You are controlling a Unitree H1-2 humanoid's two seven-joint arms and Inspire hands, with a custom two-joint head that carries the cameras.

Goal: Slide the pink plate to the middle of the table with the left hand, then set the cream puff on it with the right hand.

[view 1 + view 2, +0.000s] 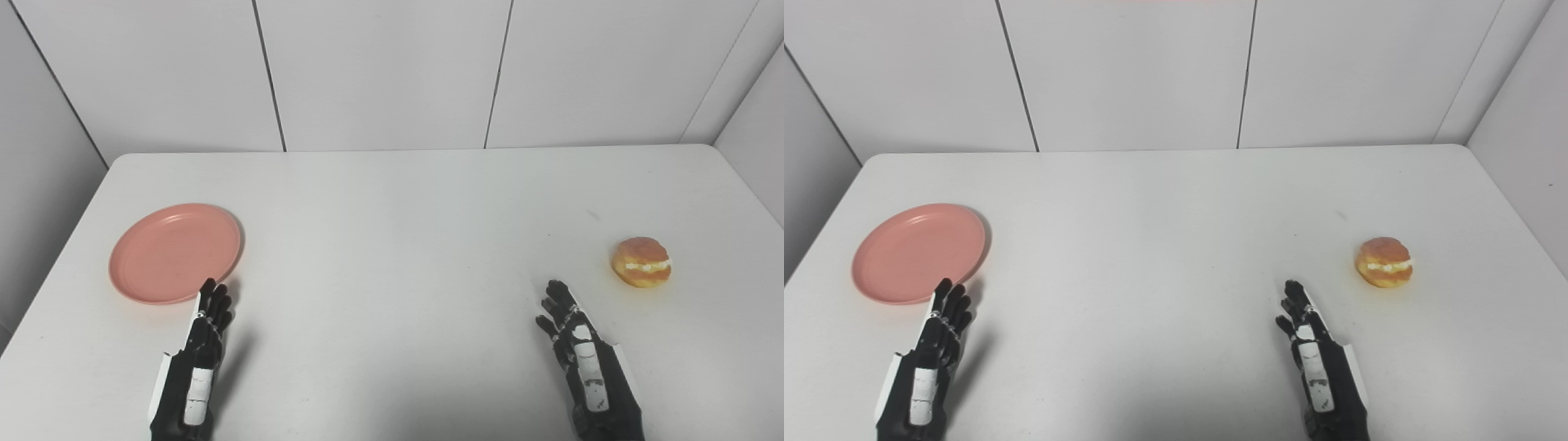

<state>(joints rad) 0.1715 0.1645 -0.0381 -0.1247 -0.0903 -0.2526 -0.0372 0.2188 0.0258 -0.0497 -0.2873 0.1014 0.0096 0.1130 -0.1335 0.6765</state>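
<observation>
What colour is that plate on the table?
Pink, a salmon shade: the plate shows best in the left eye view.

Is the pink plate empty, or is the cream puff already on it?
Empty. The pink plate shows bare at the table's left; the cream puff sits on the table far right.

pink plate [175,253] lies far left, cream puff [641,262] far right, both robot hands empty.
</observation>
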